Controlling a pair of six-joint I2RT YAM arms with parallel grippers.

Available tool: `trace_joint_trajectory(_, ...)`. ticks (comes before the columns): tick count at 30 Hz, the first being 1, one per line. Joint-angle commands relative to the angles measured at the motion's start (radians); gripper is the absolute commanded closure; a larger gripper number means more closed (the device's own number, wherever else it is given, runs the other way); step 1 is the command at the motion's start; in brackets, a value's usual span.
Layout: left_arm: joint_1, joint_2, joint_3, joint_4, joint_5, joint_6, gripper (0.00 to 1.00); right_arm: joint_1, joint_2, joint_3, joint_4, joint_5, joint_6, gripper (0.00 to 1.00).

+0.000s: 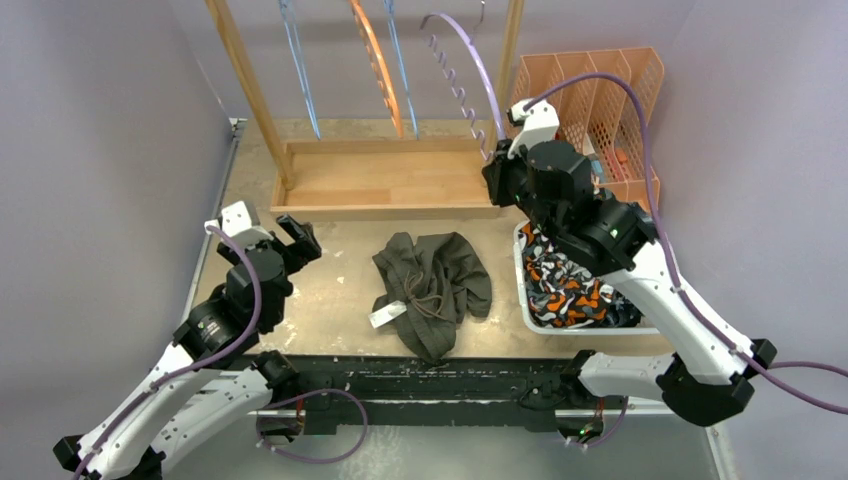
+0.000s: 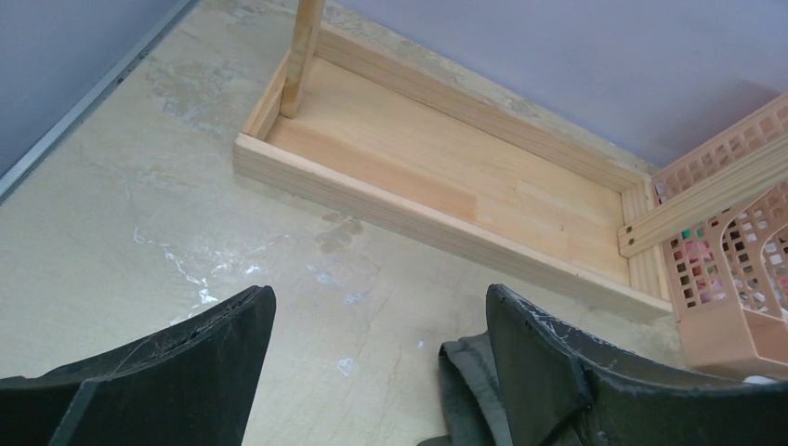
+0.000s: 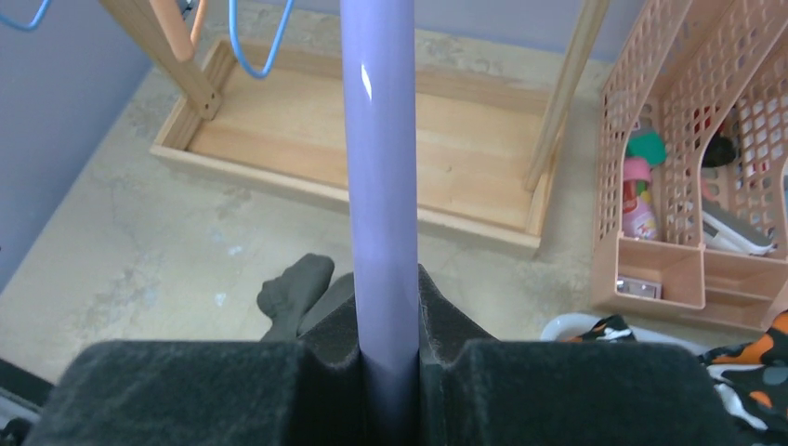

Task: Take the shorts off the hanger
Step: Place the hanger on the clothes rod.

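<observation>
Olive green shorts (image 1: 432,285) with a drawstring lie crumpled on the table, off any hanger. Their edge shows in the left wrist view (image 2: 465,381) and in the right wrist view (image 3: 297,293). A bare purple hanger (image 1: 465,70) is up near the rack's right post, and my right gripper (image 1: 497,172) is shut on its lower end. In the right wrist view the hanger's bar (image 3: 381,186) runs straight up out of that gripper (image 3: 388,353). My left gripper (image 1: 303,238) stands open and holds nothing, left of the shorts and high over the table (image 2: 378,307). Orange-black-white patterned shorts (image 1: 565,285) lie in the white bin.
A wooden rack with a tray base (image 1: 385,180) stands at the back, with bare blue and orange hangers (image 1: 380,60) on it. A peach mesh organiser (image 1: 600,100) is at the back right. The white bin (image 1: 521,285) sits under my right arm.
</observation>
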Motion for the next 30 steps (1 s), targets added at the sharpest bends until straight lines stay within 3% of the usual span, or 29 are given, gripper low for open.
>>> trace_joint_trajectory(1, 0.002, -0.054, -0.032, 0.028, -0.014, 0.06, 0.17, -0.016, 0.077, 0.132, 0.007, 0.011, -0.055, 1.0)
trace_joint_trajectory(6, 0.002, -0.065, -0.055, -0.002, 0.02, 0.115, 0.17, -0.039, 0.193, 0.332, -0.113, -0.118, -0.068, 1.0)
trace_joint_trajectory(11, 0.003, -0.061, -0.079, 0.005, 0.011, 0.108, 0.17, -0.054, 0.28, 0.497, -0.182, -0.101, -0.041, 1.0)
trace_joint_trajectory(16, 0.001, -0.073, -0.076, -0.02, -0.032, 0.085, 0.14, -0.065, 0.308, 0.562, -0.167, -0.023, -0.033, 1.0)
trace_joint_trajectory(21, 0.001, -0.128, -0.081, -0.036, -0.097, 0.069, 0.14, -0.07, 0.276, 0.532, -0.05, -0.019, -0.05, 1.0)
trace_joint_trajectory(30, 0.003, -0.121, -0.08, -0.041, -0.104, 0.063, 0.13, -0.102, 0.404, 0.66, -0.224, -0.142, -0.047, 1.0)
